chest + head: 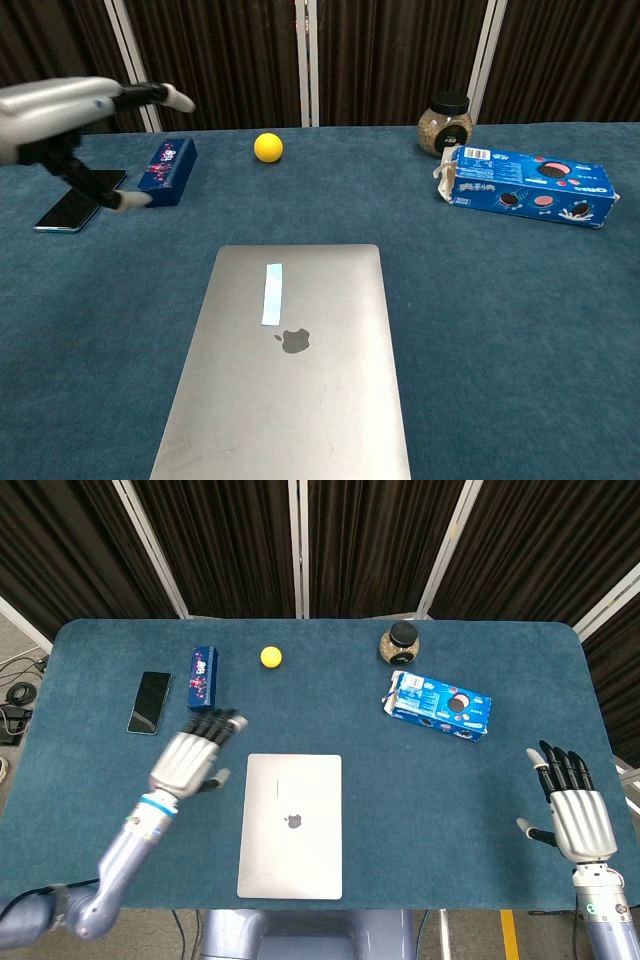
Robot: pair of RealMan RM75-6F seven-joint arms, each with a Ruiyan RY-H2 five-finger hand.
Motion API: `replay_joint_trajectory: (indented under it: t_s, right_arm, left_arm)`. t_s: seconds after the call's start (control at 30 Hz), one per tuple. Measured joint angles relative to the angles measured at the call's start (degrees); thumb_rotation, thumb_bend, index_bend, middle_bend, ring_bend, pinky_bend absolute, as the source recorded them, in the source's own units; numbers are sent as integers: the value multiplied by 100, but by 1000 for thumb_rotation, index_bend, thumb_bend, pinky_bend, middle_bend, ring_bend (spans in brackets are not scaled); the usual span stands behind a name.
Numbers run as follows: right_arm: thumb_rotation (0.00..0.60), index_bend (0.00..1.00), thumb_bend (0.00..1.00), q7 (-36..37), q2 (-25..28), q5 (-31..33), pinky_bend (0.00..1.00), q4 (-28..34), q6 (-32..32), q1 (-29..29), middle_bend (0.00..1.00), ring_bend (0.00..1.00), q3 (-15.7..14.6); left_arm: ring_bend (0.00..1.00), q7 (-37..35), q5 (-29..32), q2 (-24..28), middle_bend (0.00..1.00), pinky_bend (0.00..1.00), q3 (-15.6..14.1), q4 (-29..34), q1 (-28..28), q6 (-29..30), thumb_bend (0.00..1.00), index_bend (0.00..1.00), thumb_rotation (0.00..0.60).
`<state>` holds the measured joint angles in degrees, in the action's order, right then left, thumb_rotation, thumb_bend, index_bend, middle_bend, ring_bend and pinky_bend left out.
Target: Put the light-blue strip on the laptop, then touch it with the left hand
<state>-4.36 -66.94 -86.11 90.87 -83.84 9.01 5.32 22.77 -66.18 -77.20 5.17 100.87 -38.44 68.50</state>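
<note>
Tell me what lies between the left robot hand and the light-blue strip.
Nothing: only bare table cloth and laptop lid separate left robot hand from light-blue strip, clearest in chest view.

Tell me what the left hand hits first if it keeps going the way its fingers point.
Probably the dark blue box. In the head view the left hand points up-table, fingertips just short of the box; the phone lies off to the side. The hand looks raised, so it might pass over.
</note>
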Motion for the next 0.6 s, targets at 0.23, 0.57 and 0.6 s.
replay_joint_trajectory:
  t_s: [0.23,0.57,0.6]
  right_arm:
    - [600,0,0,-123,-7,-106,0,-87,-100,-27,0,0,-27]
    - [600,0,0,-68,40,-175,0,-148,-295,-129,0,0,-33]
    - [600,0,0,-61,42,-177,0,-144,-302,-133,0,0,-30]
  left_arm:
    - [0,-1011,-599,424,0,0,-340,53,948,992,0,0,600]
    - [0,-1443,-1491,845,0,0,-1108,-89,2416,2294,0,0,600]
    - [0,-1481,-1516,851,0,0,-1111,-147,2458,2303,0,0,600]
